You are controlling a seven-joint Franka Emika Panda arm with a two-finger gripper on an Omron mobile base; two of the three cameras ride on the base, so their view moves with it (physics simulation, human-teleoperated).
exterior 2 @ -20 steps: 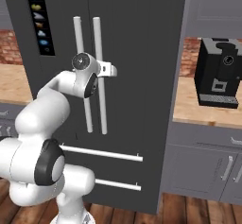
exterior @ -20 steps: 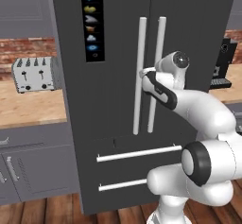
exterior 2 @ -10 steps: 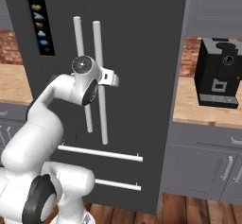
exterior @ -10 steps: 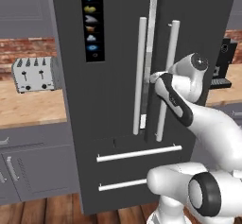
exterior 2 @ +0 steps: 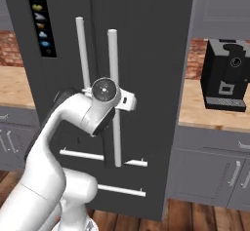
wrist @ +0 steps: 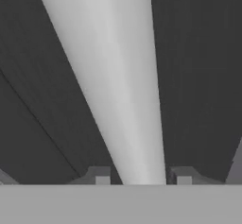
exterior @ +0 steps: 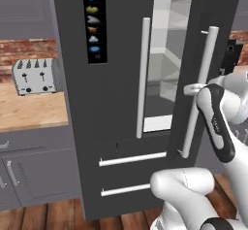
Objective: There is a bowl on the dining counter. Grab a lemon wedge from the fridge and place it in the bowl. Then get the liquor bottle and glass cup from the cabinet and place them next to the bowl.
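The hand (exterior 2: 128, 100) is clamped around the right fridge door handle (exterior 2: 113, 96), roughly halfway closed, with the pale bar running straight up between the two fingertips (wrist: 100, 175) in the hand view. So the grip is on the handle, nothing else.

The right fridge door (exterior: 206, 54) is swung partly open; a lit gap with a pale shelf (exterior: 158, 122) is seen between it and the left fridge door (exterior: 104, 78). The lemon wedge is presumably somewhere inside, but it can't be made out through that gap. The bowl, bottle and cup can't be made out from here either.

Handling guesses: the handle is a stiff, smooth round bar, probably a bit slippery, so a mid-height hold like this one looks sensible for leverage. The door is likely heavy and hinged on the far right, so it should be pulled along an arc, not straight back, or the grip could slide.

The wedge, once found, will probably be small, light, soft and a bit slick, so it's best pinched gently across the flat cut faces.

A toaster (exterior: 35, 76) is parked on the left counter (exterior: 29, 112), and a coffee machine (exterior 2: 227, 76) on the right one.
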